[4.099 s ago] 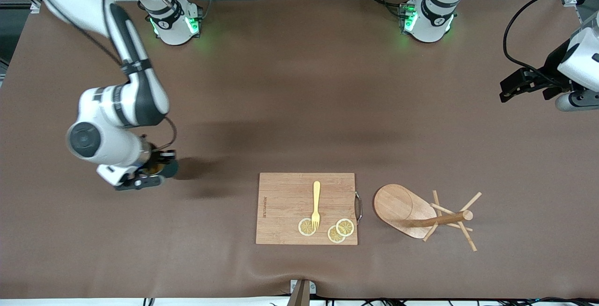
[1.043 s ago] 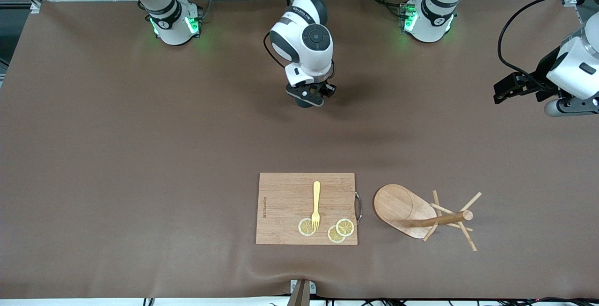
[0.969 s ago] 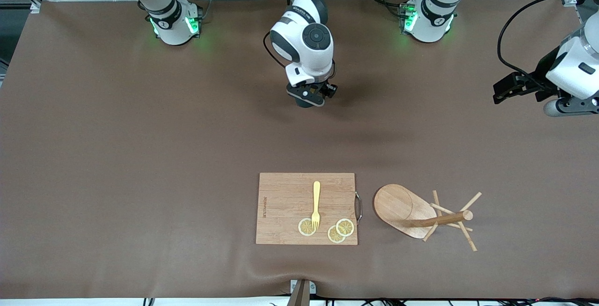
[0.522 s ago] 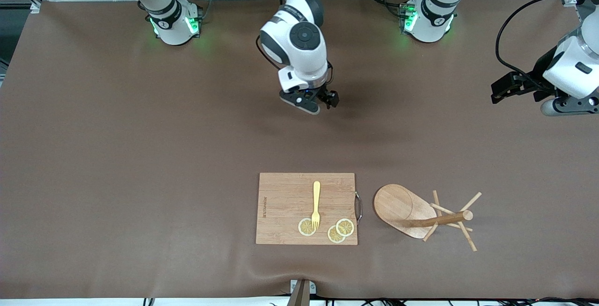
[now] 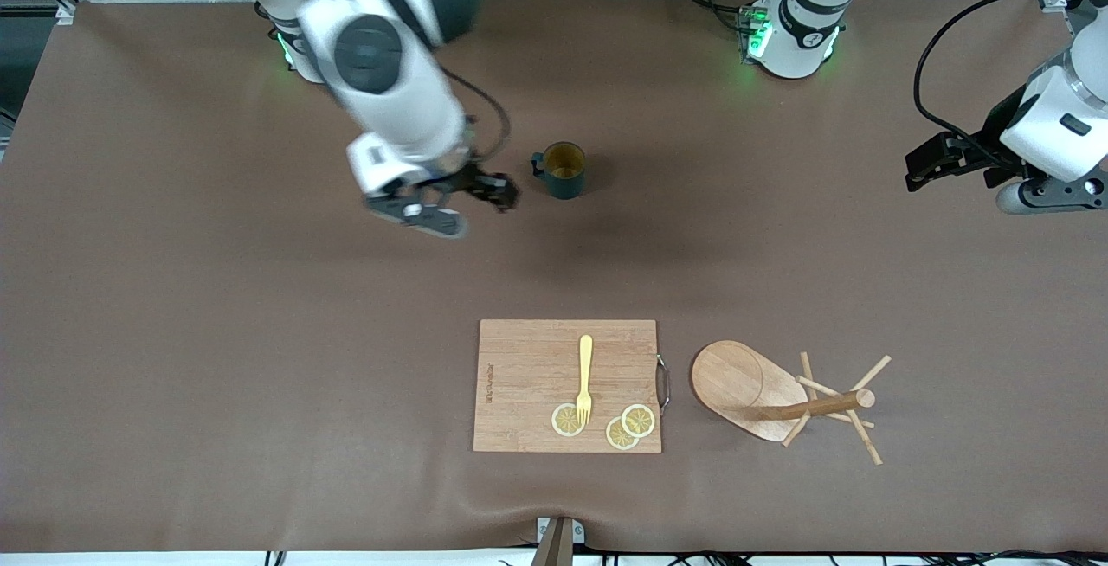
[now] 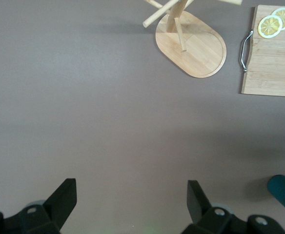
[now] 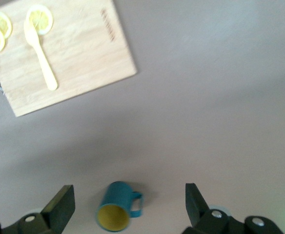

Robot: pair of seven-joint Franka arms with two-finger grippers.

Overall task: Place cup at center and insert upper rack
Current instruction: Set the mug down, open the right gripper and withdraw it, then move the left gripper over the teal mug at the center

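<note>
Now the brown desk (image 5: 260, 376) carries the light wooden mug tree (image 5: 779, 397), standing well away from the left gripper (image 5: 956, 164), fingers wide, empty; it should descend onto the post. Beside the right gripper (image 5: 472, 198), fingers spread, empty, stands the smooth teal cup (image 5: 563, 170), mid-desk.

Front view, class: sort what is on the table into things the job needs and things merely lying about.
Needed: the cup, standing upright mid-table; the upper rack, standing upright beside the cutting board.

Lying about: the cutting board, the yellow fork and three lemon slices on it.
</note>
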